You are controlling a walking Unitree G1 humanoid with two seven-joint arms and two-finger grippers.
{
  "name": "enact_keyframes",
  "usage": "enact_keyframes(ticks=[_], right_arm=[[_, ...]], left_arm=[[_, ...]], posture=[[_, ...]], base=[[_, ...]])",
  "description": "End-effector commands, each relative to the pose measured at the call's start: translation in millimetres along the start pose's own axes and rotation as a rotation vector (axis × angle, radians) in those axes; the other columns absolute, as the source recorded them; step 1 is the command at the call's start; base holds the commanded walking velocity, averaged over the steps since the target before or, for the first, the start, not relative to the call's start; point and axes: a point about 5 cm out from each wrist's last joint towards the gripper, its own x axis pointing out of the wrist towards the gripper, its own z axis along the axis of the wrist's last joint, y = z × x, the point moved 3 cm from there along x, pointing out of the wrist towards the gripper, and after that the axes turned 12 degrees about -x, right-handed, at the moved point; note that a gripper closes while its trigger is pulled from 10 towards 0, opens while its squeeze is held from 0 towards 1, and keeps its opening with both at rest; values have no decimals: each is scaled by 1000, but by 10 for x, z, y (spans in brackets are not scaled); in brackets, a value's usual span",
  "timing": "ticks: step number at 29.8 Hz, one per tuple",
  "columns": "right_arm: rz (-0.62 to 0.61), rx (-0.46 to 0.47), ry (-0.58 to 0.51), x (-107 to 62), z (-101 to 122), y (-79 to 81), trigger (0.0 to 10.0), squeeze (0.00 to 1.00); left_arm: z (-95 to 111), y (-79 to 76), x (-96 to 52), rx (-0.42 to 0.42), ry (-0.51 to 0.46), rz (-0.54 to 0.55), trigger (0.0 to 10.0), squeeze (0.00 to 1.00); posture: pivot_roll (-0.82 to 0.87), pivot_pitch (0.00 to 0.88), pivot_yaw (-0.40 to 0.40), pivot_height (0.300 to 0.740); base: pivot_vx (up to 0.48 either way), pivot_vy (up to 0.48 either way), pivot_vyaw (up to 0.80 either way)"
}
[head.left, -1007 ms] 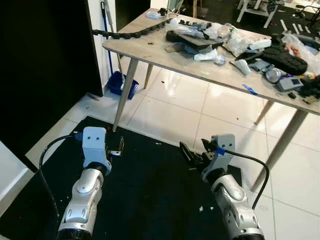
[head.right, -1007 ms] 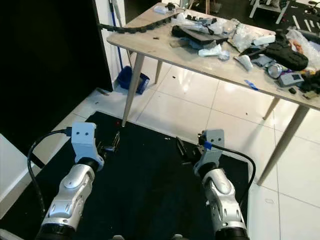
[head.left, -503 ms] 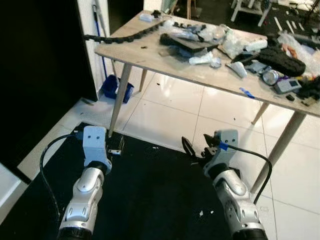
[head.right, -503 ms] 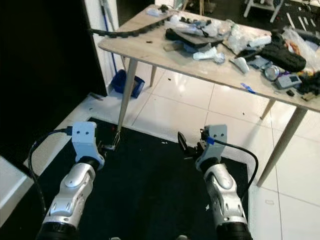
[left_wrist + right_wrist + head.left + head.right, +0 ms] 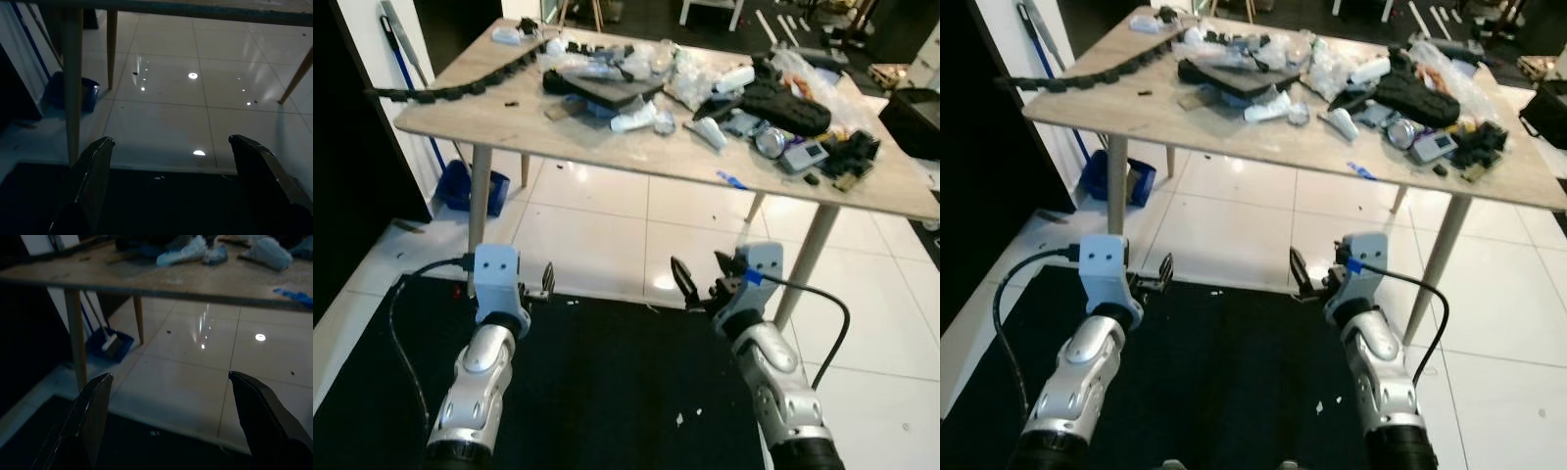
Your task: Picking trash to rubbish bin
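A wooden table (image 5: 509,122) stands ahead, strewn with clutter. On it lie crumpled white and blue paper (image 5: 636,117), clear plastic bags (image 5: 690,69), a tin can (image 5: 767,142) and a blue scrap (image 5: 729,180) near the front edge. My left gripper (image 5: 544,281) and right gripper (image 5: 702,279) are both held out over the black mat (image 5: 597,392), short of the table, open and holding nothing. The right wrist view looks at the table edge and the crumpled paper (image 5: 188,249) between the right gripper's (image 5: 168,377) black fingers. The left gripper (image 5: 171,142) faces the tiled floor under the table.
A black cable chain (image 5: 460,83) and dark gear (image 5: 783,103) also lie on the table. A blue dustpan (image 5: 460,186) and a broom handle (image 5: 396,29) stand by the wall at left. White crumbs (image 5: 680,419) dot the mat. A black bag (image 5: 913,117) sits far right.
The whole view has swung right and moved closer, so the table now sits centred ahead. Both arms keep the same pose with open fingers.
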Motion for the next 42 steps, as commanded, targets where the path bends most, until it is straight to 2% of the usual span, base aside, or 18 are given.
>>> enact_keyframes(ticks=[1, 13, 19, 29, 42], right_arm=[[-14, -13, 0, -15, 24, -64, 10000, 0], [-64, -32, -33, 36, 165, -210, 10000, 0], [-65, -41, -42, 49, 204, -226, 10000, 0], [-58, -76, -105, 111, 416, -215, 10000, 0], [-77, -84, -79, 107, 379, -275, 10000, 0]], left_arm=[[-17, -23, -8, -2, 6, -8, 10000, 0], [92, -84, 28, 4, -24, -34, 10000, 0], [114, -97, 43, 5, -29, -38, 10000, 0], [202, -117, 60, 4, -52, -48, 10000, 0], [228, -143, 75, 5, -58, -58, 10000, 0]], posture=[[2, 138, -55, 740], [1, 140, -52, 740], [1, 140, -52, 740], [2, 145, -48, 740], [1, 145, -45, 740]], base=[[311, 0, 0], [311, 0, -67], [311, 0, -800], [309, 0, 0], [310, 0, 0]])
